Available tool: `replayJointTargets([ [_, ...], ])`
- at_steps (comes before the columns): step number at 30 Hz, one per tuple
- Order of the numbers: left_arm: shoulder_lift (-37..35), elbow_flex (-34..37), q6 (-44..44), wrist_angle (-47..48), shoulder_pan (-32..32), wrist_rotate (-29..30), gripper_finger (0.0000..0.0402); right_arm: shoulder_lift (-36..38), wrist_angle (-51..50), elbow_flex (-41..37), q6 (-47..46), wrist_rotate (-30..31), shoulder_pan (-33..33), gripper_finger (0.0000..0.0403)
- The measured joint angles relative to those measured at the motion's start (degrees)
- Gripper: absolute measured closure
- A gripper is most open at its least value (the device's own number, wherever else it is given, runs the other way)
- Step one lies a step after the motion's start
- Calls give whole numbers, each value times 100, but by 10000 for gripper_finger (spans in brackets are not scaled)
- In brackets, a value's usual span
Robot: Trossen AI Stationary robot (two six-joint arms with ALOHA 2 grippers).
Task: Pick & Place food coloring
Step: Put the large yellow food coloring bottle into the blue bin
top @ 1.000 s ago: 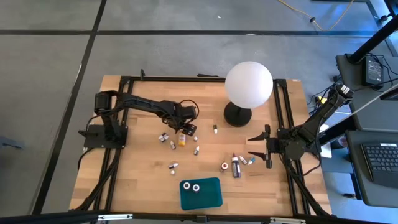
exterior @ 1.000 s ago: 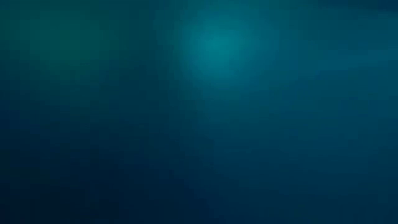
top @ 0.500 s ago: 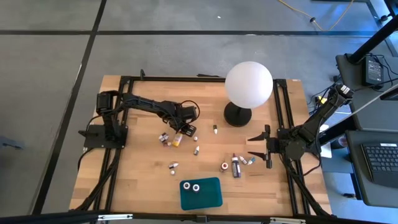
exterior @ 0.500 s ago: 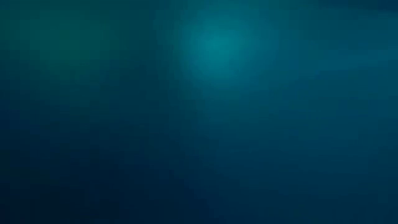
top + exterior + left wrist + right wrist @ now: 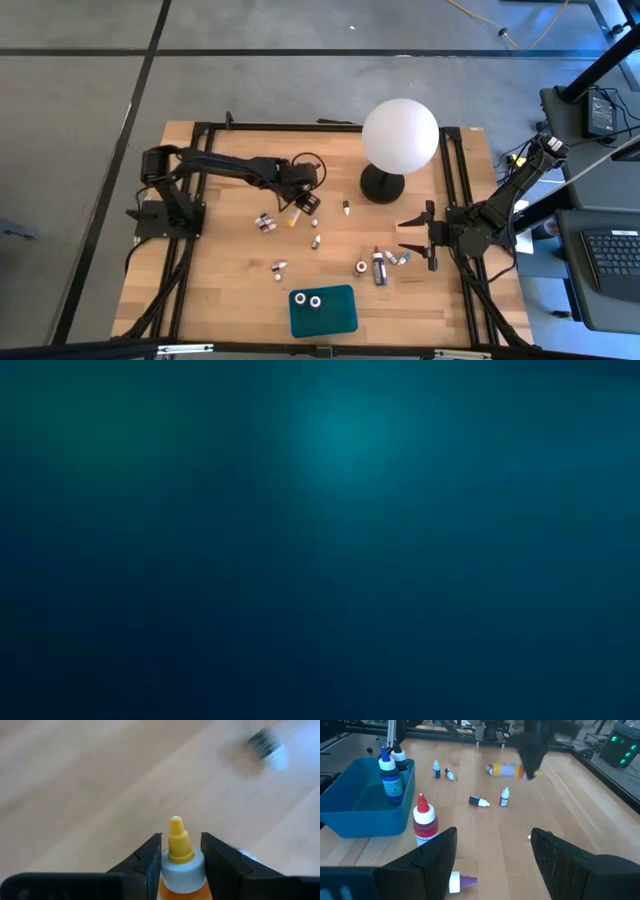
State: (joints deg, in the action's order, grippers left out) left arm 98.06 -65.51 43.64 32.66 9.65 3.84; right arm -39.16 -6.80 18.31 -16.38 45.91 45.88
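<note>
Small food coloring bottles lie scattered over the wooden table (image 5: 230, 290). My left gripper (image 5: 303, 207) is at the table's middle left, shut on a yellow bottle (image 5: 175, 870) with a grey cap and yellow nozzle. The same yellow bottle (image 5: 504, 769) shows level in the right wrist view. My right gripper (image 5: 413, 235) waits open at the right, near a red bottle (image 5: 424, 822) and a purple bottle (image 5: 462, 881) lying on its side. The teal tray (image 5: 335, 318) at the near edge holds two blue bottles (image 5: 392, 767), standing upright. My left gripper pinches the yellow bottle between its two fingers at the grey cap (image 5: 182, 872), one finger on each side. The bottle lies across the fingers, with its yellow nozzle (image 5: 177, 837) pointing out on one side and its body on the other. In the right wrist view it hangs about level and seems clear of the table.
A white globe lamp (image 5: 400, 135) on a black base stands at the far middle. Loose bottles lie near my left gripper (image 5: 263, 222), (image 5: 346, 208), (image 5: 316, 241) and toward the near side (image 5: 279, 267), (image 5: 360, 267). The low view shows only a dark teal blur.
My left gripper has drawn back a little toward the table's far edge with the yellow bottle. The bottle has left its spot on the wood and turned, and now sticks out from the fingers. My right arm has kept still.
</note>
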Motion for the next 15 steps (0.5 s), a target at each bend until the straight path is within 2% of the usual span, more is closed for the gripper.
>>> replayJointTargets([
  [3,-415,-113,-167,4,-160,536,286,0,-21,0,-5,0,1,145],
  [7,-1109,-130,-345,0,-596,1637,287,0,-36,0,-144,-2,1,145],
  [10,-1574,-130,-525,-157,-1142,2422,287,0,-56,0,-168,-7,0,145],
  [15,-1933,-130,-770,-849,-2255,3248,284,0,-54,0,-267,-92,1,145],
])
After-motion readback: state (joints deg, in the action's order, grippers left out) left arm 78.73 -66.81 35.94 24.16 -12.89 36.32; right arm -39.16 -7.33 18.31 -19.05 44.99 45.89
